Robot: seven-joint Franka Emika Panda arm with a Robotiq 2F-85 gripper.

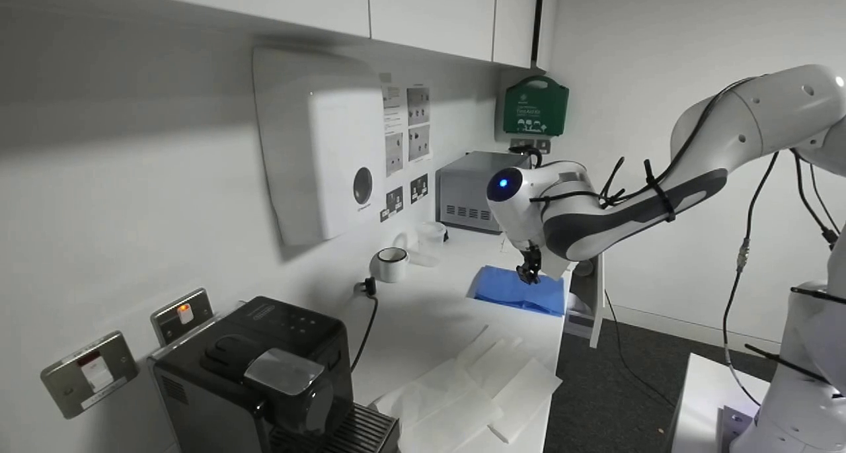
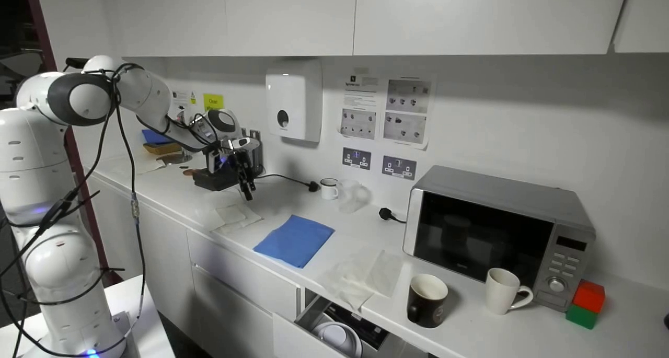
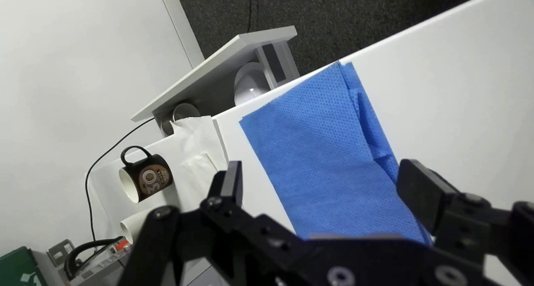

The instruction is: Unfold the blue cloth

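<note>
Blue dimpled rectangular cloth (image 3: 325, 165) is lying folded on white countertop (image 3: 463, 106); black two-fingered gripper (image 3: 320, 181) is hanging above that countertop, jaws standing wide apart, holding nothing.

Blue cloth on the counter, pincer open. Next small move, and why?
I'd ease the open pincer down toward the staggered edge of the cloth, probably the easiest spot to catch a layer. The wrist view shows layers offset there, so the cloth is folded; in an exterior view the pincer hangs apart from it.
</note>
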